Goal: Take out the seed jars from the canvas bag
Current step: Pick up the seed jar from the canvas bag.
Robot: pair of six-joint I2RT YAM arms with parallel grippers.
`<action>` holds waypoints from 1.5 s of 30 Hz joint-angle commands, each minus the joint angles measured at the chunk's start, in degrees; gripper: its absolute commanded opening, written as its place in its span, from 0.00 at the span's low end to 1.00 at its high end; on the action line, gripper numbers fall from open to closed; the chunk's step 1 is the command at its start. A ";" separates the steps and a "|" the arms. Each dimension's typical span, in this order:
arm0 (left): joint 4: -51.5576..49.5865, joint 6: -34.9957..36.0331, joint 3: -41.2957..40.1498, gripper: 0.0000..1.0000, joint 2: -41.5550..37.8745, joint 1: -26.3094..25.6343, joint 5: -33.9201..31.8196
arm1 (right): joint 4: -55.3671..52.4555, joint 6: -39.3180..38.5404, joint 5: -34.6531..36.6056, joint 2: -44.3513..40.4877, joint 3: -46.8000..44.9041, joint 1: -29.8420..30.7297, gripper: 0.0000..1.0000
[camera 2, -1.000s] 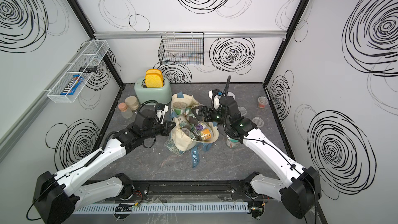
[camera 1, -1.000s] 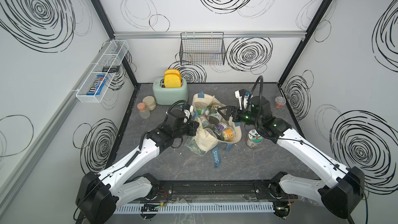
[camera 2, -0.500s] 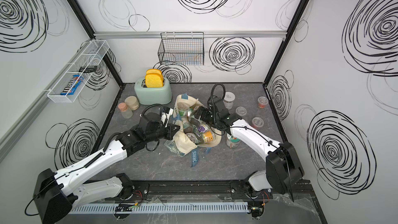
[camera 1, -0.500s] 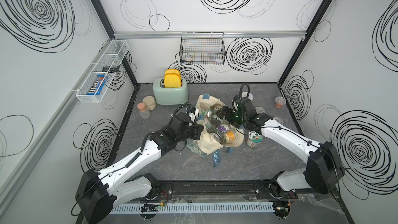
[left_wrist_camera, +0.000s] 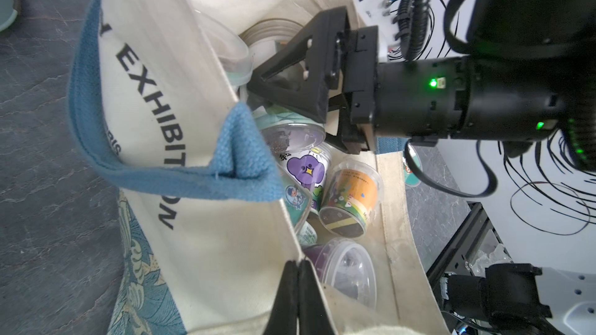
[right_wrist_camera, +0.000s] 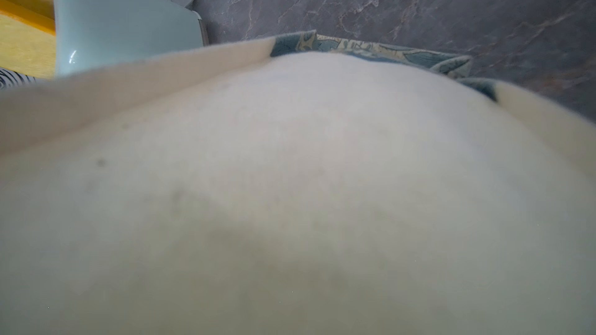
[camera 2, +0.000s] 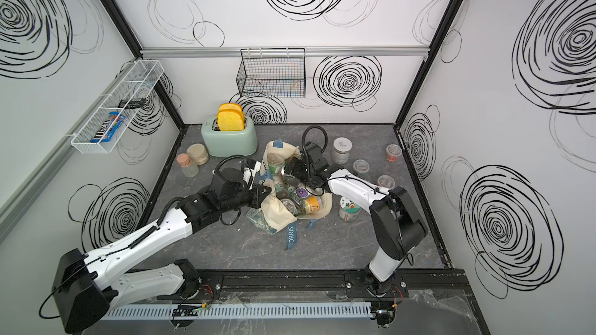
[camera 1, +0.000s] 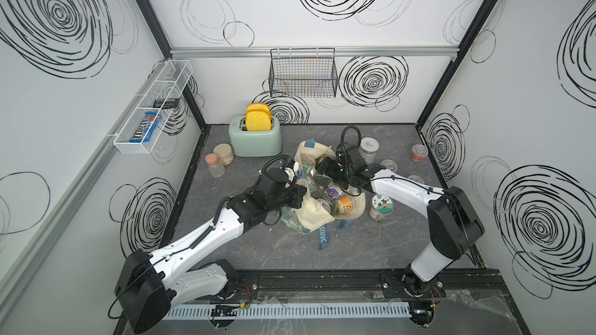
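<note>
The cream canvas bag (camera 1: pixel 314 217) (camera 2: pixel 277 217) lies open mid-table, blue strap (left_wrist_camera: pixel 180 175) hanging outside it. Inside lie several seed jars, among them a purple-sticker jar (camera 1: pixel 332 192) (left_wrist_camera: pixel 306 169) and an orange-label jar (camera 1: pixel 344 203) (left_wrist_camera: pixel 351 194). My left gripper (left_wrist_camera: pixel 298 267) (camera 1: pixel 301 196) is shut on the bag's near rim and holds it up. My right gripper (left_wrist_camera: pixel 290 117) (camera 1: pixel 325 169) reaches into the bag mouth, open, its fingers over the jars with nothing between them. The right wrist view shows mostly blurred canvas (right_wrist_camera: pixel 290 188).
More jars stand right of the bag: a green-white sticker lid (camera 1: pixel 381 207), a white lid (camera 1: pixel 368 148), clear ones (camera 1: pixel 389 165), one with red contents (camera 1: pixel 419 153). A mint toaster (camera 1: pixel 254 140) and two frosted jars (camera 1: pixel 224 154) stand back left. A wire basket (camera 1: pixel 303 74) hangs on the back wall.
My right arm swung in from the bag's right side and pushed its open gripper into the bag mouth. The left gripper stayed shut on the rim, shifting slightly right.
</note>
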 commanded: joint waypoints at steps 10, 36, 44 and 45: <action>-2.78 -0.25 -2.07 0.00 -1.39 3.35 4.56 | 1.79 -1.59 1.33 0.94 -0.76 1.51 0.80; -10.23 1.36 8.13 1.00 -7.85 10.51 14.04 | 27.44 -52.68 -0.46 -31.11 -20.23 3.02 0.76; -12.53 2.77 15.95 0.96 -5.72 12.49 28.42 | 24.47 -59.67 -2.07 -34.52 -19.84 7.27 0.76; -12.50 3.03 16.45 0.96 -5.13 12.52 30.12 | 23.87 -60.19 -1.91 -34.57 -19.52 8.45 0.76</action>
